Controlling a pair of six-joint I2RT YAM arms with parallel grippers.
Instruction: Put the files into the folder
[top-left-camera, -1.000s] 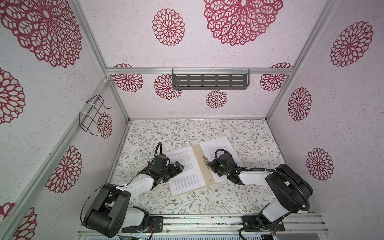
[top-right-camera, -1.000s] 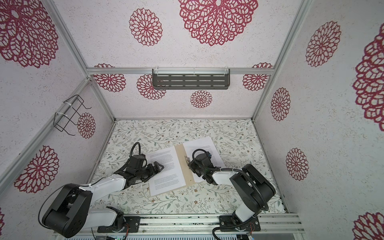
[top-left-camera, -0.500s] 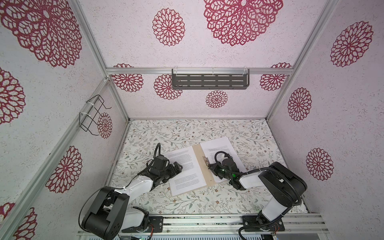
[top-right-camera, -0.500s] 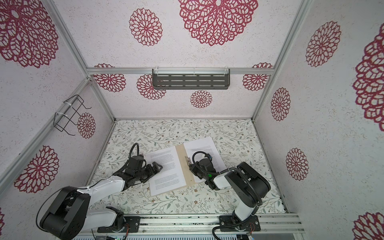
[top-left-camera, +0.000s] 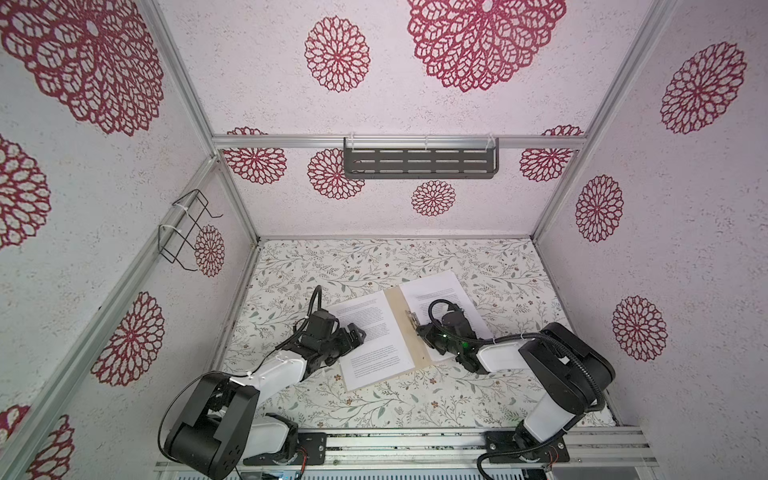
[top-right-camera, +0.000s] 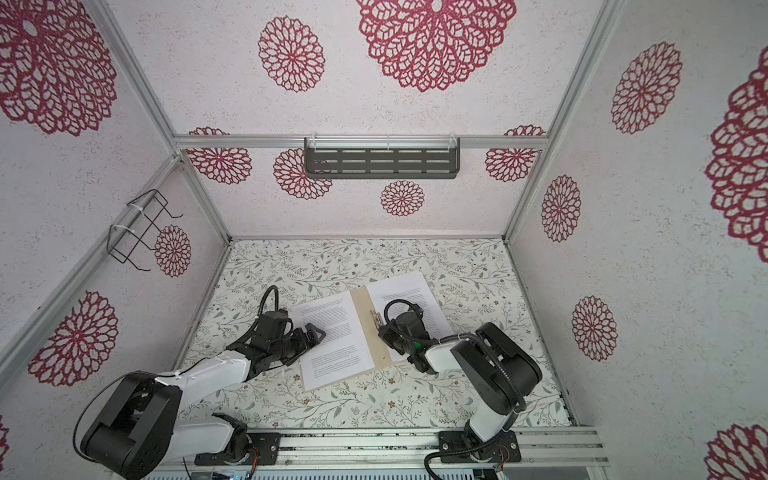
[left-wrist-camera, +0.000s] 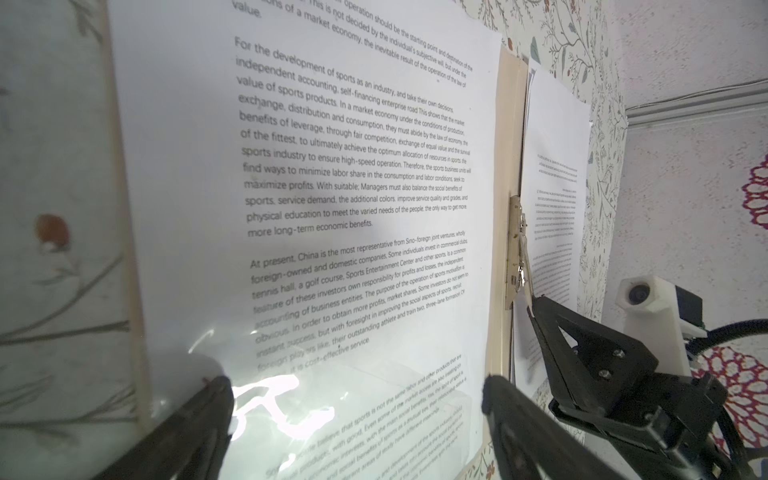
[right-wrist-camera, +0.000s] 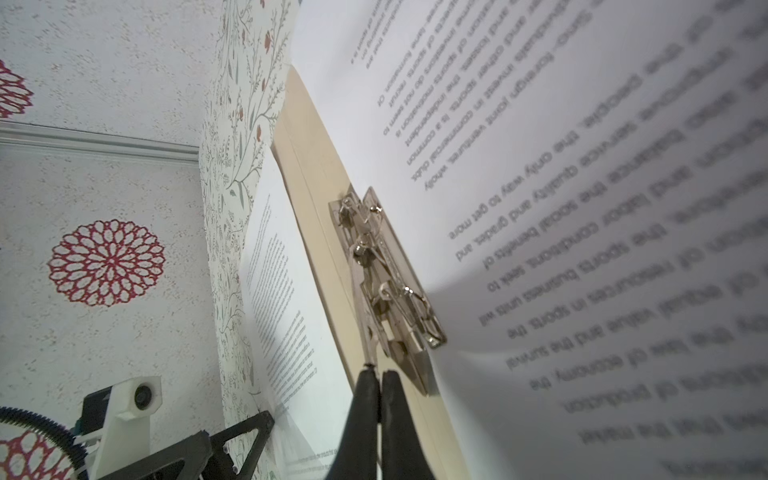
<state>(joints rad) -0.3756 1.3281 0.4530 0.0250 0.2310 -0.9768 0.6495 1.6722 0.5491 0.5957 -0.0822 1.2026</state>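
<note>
On the floral table: open folder, sheets on both leaves

At the middle of the table (top-left-camera: 374, 257) the tan folder (top-left-camera: 402, 328) lies open and flat; white files (top-left-camera: 374, 345) cover its left leaf, and more lie over its right leaf. Judged thin, light and floppy, the sheets would slide and buckle easily, so an edge pinch suits them best; the card looks stiffer. A metal clip (right-wrist-camera: 386, 282) sits by the spine; the right gripper (right-wrist-camera: 379, 371) has its jaws pressed together, tips touching the clip's lever end; the left gripper (left-wrist-camera: 355, 380) gapes wide, low over the left sheet, holding nothing.
</note>
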